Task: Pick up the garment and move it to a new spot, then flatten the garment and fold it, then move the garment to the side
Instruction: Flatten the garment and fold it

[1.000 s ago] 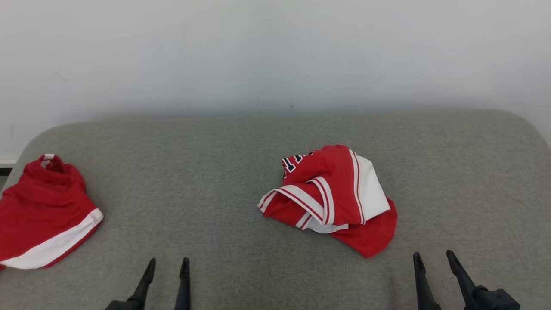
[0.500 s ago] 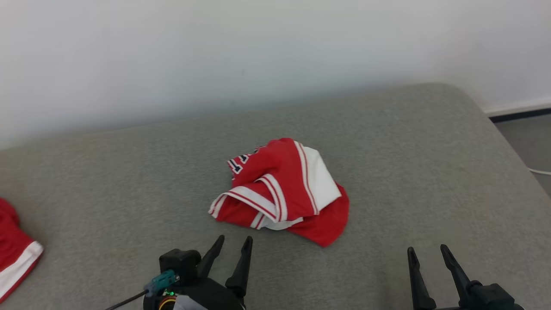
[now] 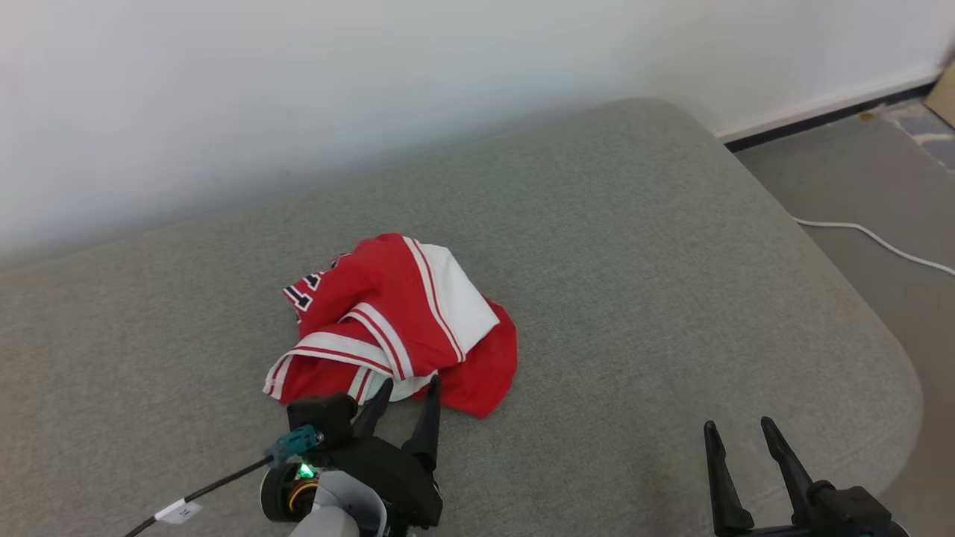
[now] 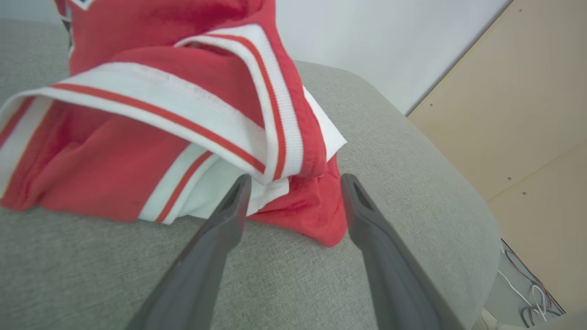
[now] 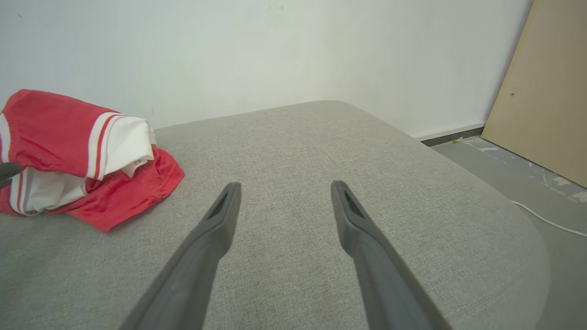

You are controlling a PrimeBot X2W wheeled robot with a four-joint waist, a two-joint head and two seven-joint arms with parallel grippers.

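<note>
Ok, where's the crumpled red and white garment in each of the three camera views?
Head view: garment left of centre.
Left wrist view: garment across upper left, close.
Right wrist view: garment at left edge.
Shared landmark: grey cushion under it, rounded corner at right.

Right pincer (image 5: 285, 184) spread over grey cushion (image 5: 298, 137); garment (image 5: 50, 133) (crumpled) at view's left.

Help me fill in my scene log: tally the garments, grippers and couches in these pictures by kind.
garment: 1
grippers: 2, the left gripper and the right gripper
couch: 1
Total: 4
</note>
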